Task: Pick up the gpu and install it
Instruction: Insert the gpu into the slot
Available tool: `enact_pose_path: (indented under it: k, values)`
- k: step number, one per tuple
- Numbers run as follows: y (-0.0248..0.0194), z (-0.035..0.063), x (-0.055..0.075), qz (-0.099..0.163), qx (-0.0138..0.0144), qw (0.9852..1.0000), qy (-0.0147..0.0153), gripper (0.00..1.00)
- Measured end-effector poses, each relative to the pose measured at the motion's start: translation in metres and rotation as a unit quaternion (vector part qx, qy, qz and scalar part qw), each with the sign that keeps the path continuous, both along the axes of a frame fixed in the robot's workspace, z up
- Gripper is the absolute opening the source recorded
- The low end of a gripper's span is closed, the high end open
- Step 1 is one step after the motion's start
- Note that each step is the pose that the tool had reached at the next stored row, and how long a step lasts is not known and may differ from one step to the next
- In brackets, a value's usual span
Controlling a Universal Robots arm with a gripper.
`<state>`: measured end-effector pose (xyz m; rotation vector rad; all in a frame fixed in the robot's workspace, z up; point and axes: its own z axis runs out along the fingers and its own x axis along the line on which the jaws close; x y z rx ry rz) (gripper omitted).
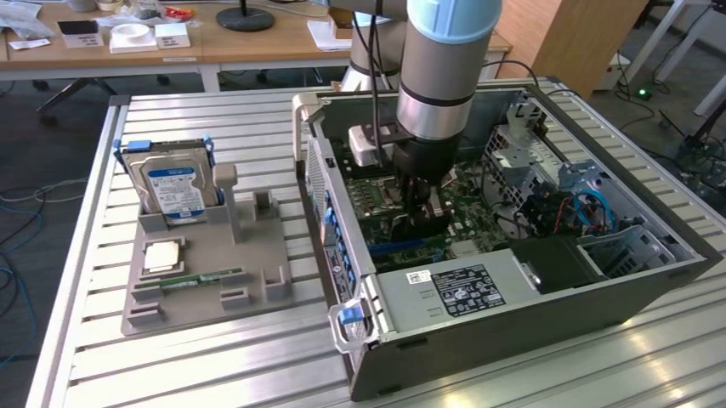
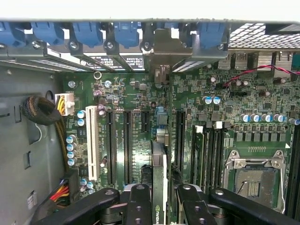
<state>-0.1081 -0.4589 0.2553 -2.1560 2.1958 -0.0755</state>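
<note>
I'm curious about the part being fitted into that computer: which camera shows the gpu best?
The wrist view. There the gpu stands edge-on between the hand's fingers, just above the green motherboard and its slots. In the exterior view the hand is down inside the computer case, and the arm hides most of the card.

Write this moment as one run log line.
hand: shut on gpu | place: inside computer case, above motherboard slot | gpu: edge-on, upright
</note>
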Motion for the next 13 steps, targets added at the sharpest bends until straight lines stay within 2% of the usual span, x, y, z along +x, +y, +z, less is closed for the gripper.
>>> enact_pose_path:
  k: [13]
  values:
    - [-0.0009, -0.0021, 0.0000, 0.000, 0.0000, 1.0000, -0.0001, 0.26]
